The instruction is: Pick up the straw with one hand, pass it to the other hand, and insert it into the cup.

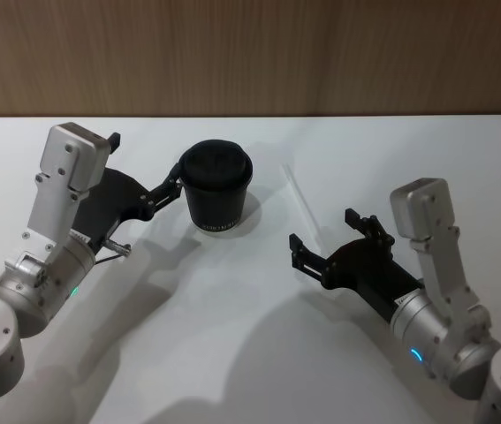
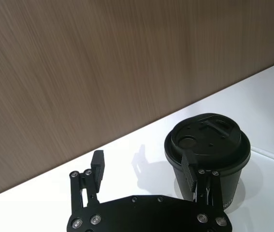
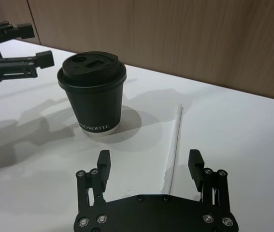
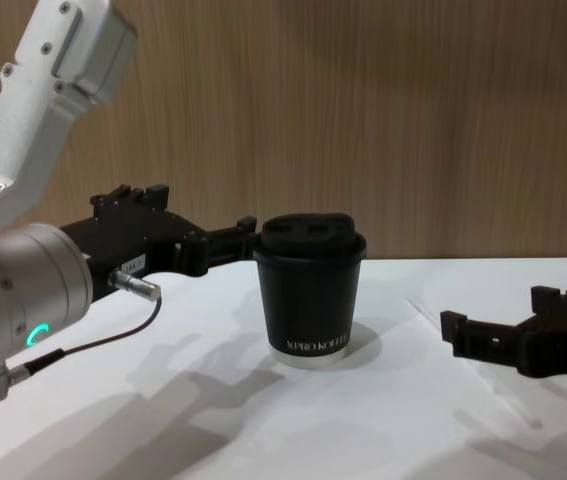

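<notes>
R gripper [image 1: 323, 228], jaws apart, near straw [image 1: 299, 196] on desk [image 1: 232, 353]: better straddle its middle squarely, close softly. L gripper [image 1: 144, 159], jaws apart too, beside cup [image 1: 219, 190].

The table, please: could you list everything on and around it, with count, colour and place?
cup: one, black with a domed lid, white lettering near its base; upright at mid-table.
straw: one, white; lying flat to the right of the cup, apart from it.
table: one, white; under everything.
wall: one, brown wood grain; behind the table.
left gripper: one, black, open; just left of the cup, one finger close by the cup's side, not around it.
right gripper: one, black, open; at the straw's near end, which runs between its fingers, not gripped.
</notes>
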